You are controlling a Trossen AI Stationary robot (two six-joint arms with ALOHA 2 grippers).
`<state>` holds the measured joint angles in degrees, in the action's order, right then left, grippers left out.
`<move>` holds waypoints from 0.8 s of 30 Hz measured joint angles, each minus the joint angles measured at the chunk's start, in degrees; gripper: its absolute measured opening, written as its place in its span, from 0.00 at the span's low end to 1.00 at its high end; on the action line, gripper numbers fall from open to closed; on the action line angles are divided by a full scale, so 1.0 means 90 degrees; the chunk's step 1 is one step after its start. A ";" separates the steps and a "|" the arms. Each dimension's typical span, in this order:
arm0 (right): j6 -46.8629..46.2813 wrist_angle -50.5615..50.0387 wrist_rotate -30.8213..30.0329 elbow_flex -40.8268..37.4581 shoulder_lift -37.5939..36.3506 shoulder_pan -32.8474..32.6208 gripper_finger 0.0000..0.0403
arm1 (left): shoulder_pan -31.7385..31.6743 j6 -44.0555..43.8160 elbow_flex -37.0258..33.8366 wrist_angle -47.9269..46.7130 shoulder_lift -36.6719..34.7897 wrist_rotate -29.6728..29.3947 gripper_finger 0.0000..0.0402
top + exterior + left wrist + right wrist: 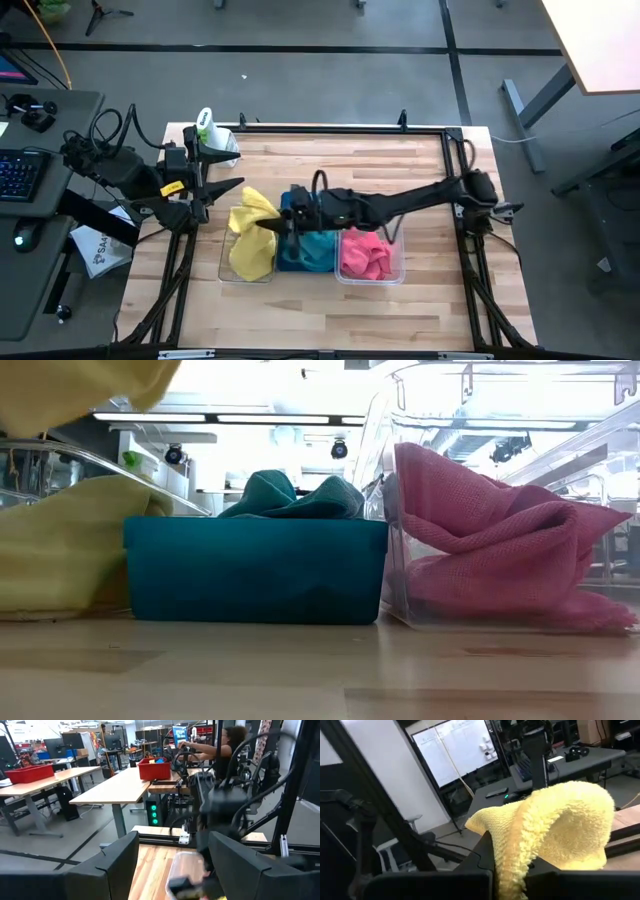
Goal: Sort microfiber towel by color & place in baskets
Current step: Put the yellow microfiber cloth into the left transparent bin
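Note:
My right gripper reaches across the table from the right and is shut on a yellow towel above the left clear basket. More yellow cloth lies piled in that basket. The solid teal basket in the middle holds a cyan-blue towel. The right clear basket holds a crumpled pink towel. My left gripper waits open near the table's left edge, touching nothing. My right gripper pinches the yellow towel between its two fingers at a bunched fold; how many layers cannot be told. The fingers come level from the table's right side. The cloth bulges up over the fingers, and part of it hangs toward the left basket.
A white spray bottle with a green top stands at the table's far left corner, beside my left gripper. The three baskets sit in a row mid-table. Bare wood lies along the near side. A person sits at a desk in the room beyond.

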<state>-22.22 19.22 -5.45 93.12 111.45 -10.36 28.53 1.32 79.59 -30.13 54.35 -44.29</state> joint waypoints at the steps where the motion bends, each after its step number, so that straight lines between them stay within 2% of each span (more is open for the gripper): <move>1: -0.0085 0.0141 0.0058 0.0000 0.0116 0.0048 0.00 | 0.0000 -0.0028 0.0000 -0.0001 0.0000 0.0000 0.57; 9: -0.0858 0.0280 0.0170 0.0002 0.0917 0.0149 0.00 | 0.0000 -0.0068 0.0000 -0.0002 0.0000 -0.0002 0.57; 12: -0.1305 0.0269 0.0182 0.0096 0.1165 0.0146 0.05 | 0.0000 -0.0039 0.0000 -0.0001 0.0000 -0.0002 0.57; 14: -0.1495 0.0261 0.0199 0.0255 0.1390 0.0147 0.13 | 0.0000 0.0037 0.0000 -0.0002 0.0000 -0.0005 0.57; 18: -0.1486 -0.0080 0.0441 0.0892 0.1879 0.0164 0.33 | 0.0000 0.0083 0.0000 0.0001 0.0000 -0.0012 0.57; 21: -0.0861 -0.1282 0.0900 0.1547 0.2066 0.0171 0.50 | 0.0000 0.0048 0.0000 0.0001 0.0000 -0.0017 0.57; 24: 0.0103 -0.3202 0.0954 0.2267 0.2080 0.0166 0.64 | 0.0000 0.0049 0.0000 0.0003 0.0000 -0.0039 0.57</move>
<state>-21.29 -9.60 3.14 113.52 130.17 -8.86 28.53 1.76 79.59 -30.11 54.35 -44.64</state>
